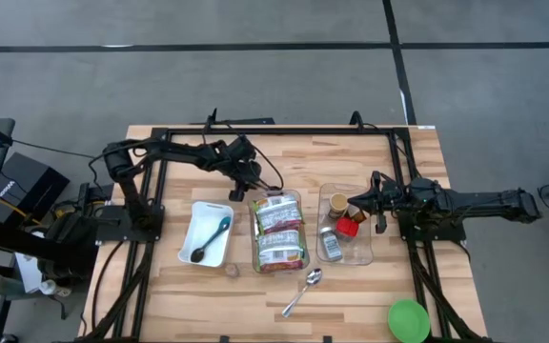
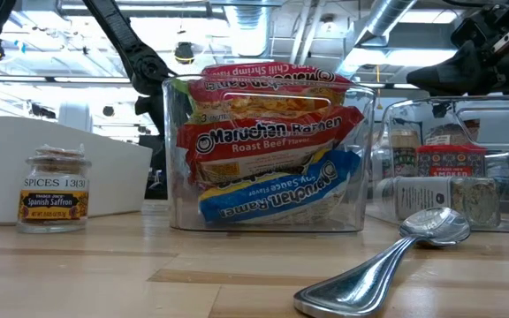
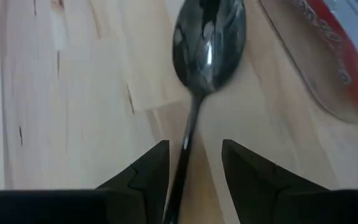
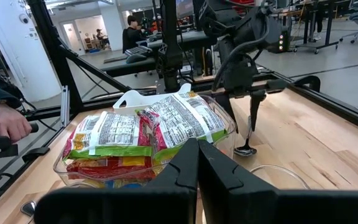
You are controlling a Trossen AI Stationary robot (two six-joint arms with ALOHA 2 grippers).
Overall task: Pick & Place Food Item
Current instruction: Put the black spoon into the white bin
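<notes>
My left gripper (image 1: pixel 241 193) hangs over the table between the white tray (image 1: pixel 198 211) and the clear bin of ramen packets (image 1: pixel 279 233). Its fingers stand apart (image 3: pixel 194 163) with a dark metal spoon (image 3: pixel 207 43) between them. The spoon lies below the gripper (image 4: pixel 252 121), its bowl on the wood (image 4: pixel 245 150). My right gripper (image 1: pixel 355 204) is shut and empty (image 4: pixel 197 163) above the clear bin of spice jars (image 1: pixel 365 253). My left gripper points down, and the spoon's handle (image 3: pixel 183 155) runs between its fingers. The handle lies close along the inner side of one finger (image 3: pixel 155 174), and the other finger (image 3: pixel 247 174) stands apart from it. Whether the handle is held, I cannot tell.
A teal spoon (image 1: pixel 219 229) lies in the white tray. A second metal spoon (image 1: pixel 303 291) lies near the front edge, with a small saffron jar (image 2: pixel 53 190) to its left. A green bowl (image 1: pixel 408 319) sits front right. A person's hand (image 4: pixel 5 127) shows beyond the table.
</notes>
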